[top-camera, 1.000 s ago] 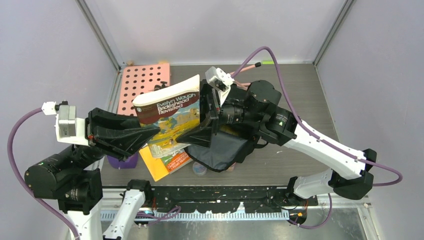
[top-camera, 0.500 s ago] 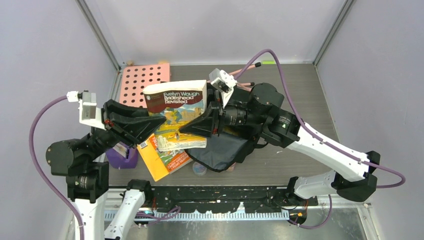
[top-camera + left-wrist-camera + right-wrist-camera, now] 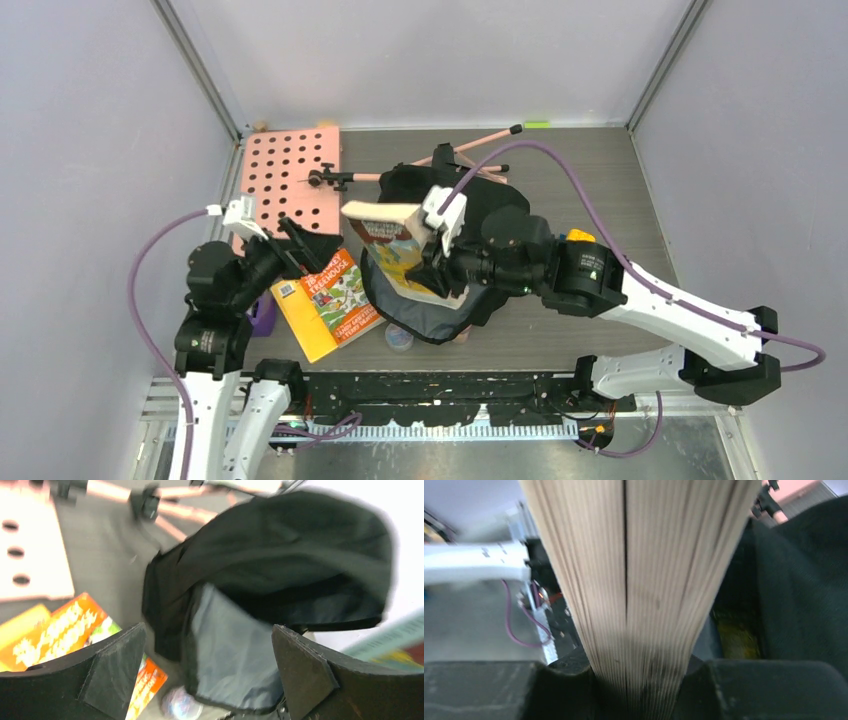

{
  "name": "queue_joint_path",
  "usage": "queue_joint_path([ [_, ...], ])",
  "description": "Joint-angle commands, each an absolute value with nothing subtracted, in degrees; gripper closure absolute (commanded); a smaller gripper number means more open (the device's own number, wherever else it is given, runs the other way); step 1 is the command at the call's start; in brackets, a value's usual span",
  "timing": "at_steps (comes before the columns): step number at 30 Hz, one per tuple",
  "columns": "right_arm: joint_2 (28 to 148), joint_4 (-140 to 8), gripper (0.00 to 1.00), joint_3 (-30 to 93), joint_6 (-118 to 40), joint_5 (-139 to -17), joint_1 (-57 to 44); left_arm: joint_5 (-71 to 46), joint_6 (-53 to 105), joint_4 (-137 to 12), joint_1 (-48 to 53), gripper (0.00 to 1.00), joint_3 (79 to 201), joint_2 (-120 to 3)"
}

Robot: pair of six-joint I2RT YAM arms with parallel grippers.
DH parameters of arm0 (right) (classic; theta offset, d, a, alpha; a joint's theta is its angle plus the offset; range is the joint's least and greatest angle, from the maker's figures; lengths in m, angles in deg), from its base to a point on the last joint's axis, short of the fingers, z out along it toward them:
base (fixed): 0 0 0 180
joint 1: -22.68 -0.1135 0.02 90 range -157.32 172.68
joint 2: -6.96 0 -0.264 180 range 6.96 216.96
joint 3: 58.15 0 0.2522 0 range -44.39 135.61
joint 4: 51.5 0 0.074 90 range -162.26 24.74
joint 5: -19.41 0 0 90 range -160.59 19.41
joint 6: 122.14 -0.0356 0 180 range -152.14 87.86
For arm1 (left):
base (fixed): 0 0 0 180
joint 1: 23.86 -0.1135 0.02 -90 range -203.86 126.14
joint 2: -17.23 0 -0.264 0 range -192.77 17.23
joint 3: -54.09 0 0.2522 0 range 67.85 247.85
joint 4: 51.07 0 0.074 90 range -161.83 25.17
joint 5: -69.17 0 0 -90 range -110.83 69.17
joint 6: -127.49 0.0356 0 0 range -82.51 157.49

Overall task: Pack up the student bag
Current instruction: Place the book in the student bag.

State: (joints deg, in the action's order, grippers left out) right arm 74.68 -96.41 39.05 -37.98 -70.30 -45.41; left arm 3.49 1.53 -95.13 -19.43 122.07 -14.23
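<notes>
The student bag [image 3: 485,200] is a black backpack in the middle of the table, its grey lining [image 3: 432,312] showing at the near side. My right gripper [image 3: 432,270] is shut on a paperback book [image 3: 392,232], holding it tilted over the bag's opening. In the right wrist view the book's page edges [image 3: 639,570] are pinched between the jaws of the right gripper [image 3: 639,690], with black bag fabric [image 3: 804,580] to the right. My left gripper [image 3: 312,245] stands open and empty left of the bag. From the left wrist the left gripper [image 3: 210,675] faces the bag [image 3: 280,555] and its lining [image 3: 235,650].
An orange book [image 3: 330,300] lies flat left of the bag, with a purple object [image 3: 263,316] beside it. A pink pegboard [image 3: 285,170] lies at the back left and a pink tripod [image 3: 470,145] behind the bag. A small round item [image 3: 399,338] sits at the bag's near edge.
My left gripper let go of the paperback, opened wide and moved down. My right gripper closed on the book and carried it down over the bag.
</notes>
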Motion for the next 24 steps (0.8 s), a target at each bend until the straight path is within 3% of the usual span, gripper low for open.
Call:
queue_joint_path([
  [1,72.67,-102.92,1.0,43.01,-29.22,-56.22,-50.49,1.33,-0.08,-99.81,-19.71,0.0,113.83,-11.26],
  [8,76.55,-111.32,1.0,45.98,-21.99,-40.73,-52.36,9.46,-1.15,-94.59,-19.7,0.0,104.05,-10.82],
  [15,78.09,-112.22,1.0,46.69,-18.23,-32.67,-52.42,14.64,-2.72,-86.62,-19.62,0.04,99.74,-16.76],
  [24,80.79,-118.9,1.0,48.48,-20.74,-40.63,-44.78,15.63,-4.81,-78.34,-15.13,0.05,97.71,-22.66],
])
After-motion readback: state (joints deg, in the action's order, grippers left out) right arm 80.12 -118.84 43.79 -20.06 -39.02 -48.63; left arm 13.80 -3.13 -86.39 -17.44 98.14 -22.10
